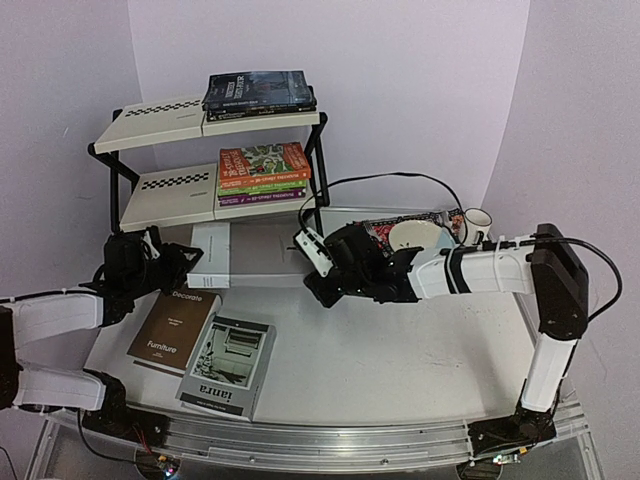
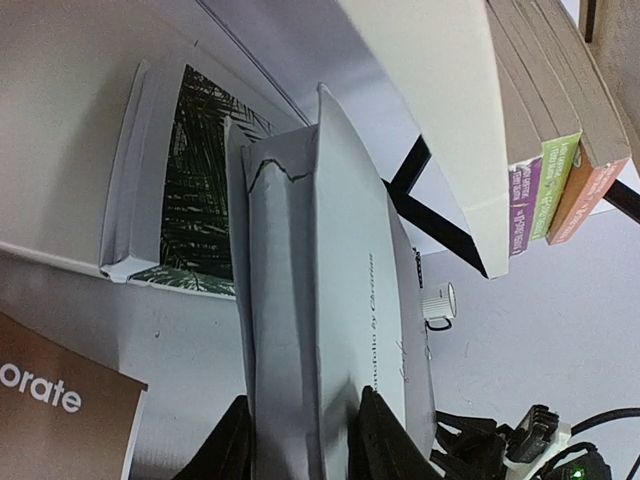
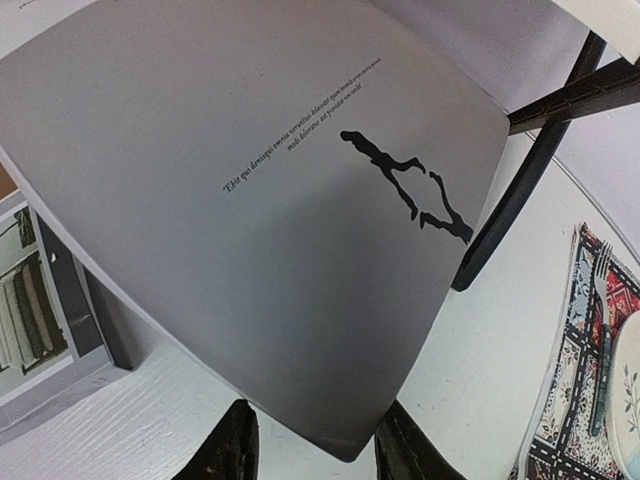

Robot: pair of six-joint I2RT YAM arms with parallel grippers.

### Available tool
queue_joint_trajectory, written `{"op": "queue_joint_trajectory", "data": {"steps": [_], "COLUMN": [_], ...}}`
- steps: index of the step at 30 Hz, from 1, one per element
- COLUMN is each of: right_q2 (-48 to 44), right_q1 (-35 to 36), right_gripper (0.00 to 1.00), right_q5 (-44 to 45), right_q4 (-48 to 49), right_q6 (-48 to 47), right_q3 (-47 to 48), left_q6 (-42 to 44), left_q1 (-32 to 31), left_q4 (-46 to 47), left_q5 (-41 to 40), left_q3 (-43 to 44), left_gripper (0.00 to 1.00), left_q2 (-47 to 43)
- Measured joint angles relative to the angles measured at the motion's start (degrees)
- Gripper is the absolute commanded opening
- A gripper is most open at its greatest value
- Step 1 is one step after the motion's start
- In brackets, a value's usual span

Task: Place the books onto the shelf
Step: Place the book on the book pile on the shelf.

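Lying unshelved at the near left, a brown book [image 1: 175, 330] and a photo-cover book [image 1: 228, 365] are noted. Beyond them, a grey book [image 1: 265, 255] is gripped at opposite ends by the left gripper [image 2: 305, 445] and right gripper [image 3: 315, 445], beside a palm-leaf book [image 2: 195, 180]. On the far shelf [image 1: 165, 195], colourful paperbacks [image 1: 263, 170] are stacked on the lower tier, dark novels [image 1: 260, 92] on the upper; four books are judged outstanding.

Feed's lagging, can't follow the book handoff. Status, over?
Left gripper shut on grey book edge. Right gripper shut on its corner. Book not yet on shelf. Shelf leg close beside it.
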Motion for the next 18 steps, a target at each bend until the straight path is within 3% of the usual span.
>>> {"op": "queue_joint_trajectory", "data": {"steps": [11,18], "right_q2": [5.5,9.3], "right_q1": [-4.5,-5.6], "right_gripper": [0.39,0.39], "right_q5": [-3.2,-4.4], "right_q4": [0.4,0.4], "right_q6": [0.0,0.1], "right_q3": [5.6,8.1], "left_q6": [4.5,5.9], "left_q1": [0.0,0.0], "left_q4": [1.7,1.5], "left_q5": [-1.7,-2.4], "left_q3": [5.6,7.1], "left_gripper": [0.42,0.55], "left_q2": [10.3,16.6]}}
